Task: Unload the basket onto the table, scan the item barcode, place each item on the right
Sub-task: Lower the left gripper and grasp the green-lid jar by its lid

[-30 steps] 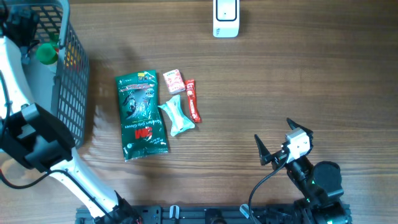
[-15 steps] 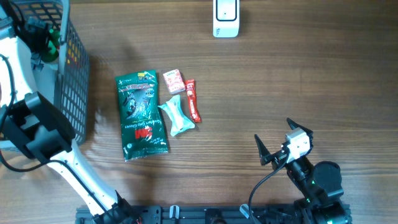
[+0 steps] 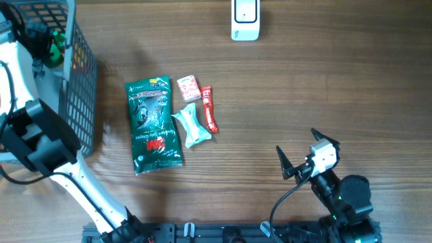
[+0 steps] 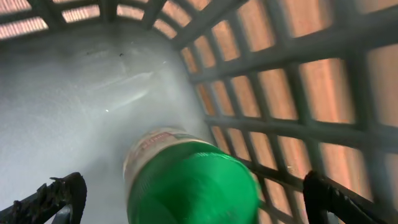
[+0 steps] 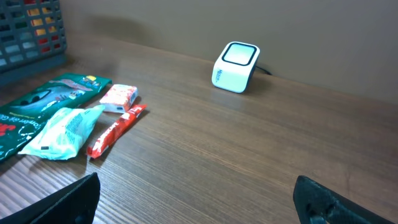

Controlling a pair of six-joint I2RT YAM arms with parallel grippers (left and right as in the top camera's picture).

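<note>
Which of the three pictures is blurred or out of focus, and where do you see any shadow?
Left wrist: the green cap is close to the lens and blurred, and the basket bars are soft. Overhead: sharp and evenly lit, with a faint shadow on the table beside the basket. Right wrist: the scanner is sharp, while its own fingers are dark and blurred.

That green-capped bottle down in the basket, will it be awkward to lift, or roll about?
Likely stiff, not squashy: the green-capped bottle looks like hard plastic. Its round cap suggests a round body, so it would probably roll if laid on its side. Its weight cannot be judged, since its contents are hidden.
</note>
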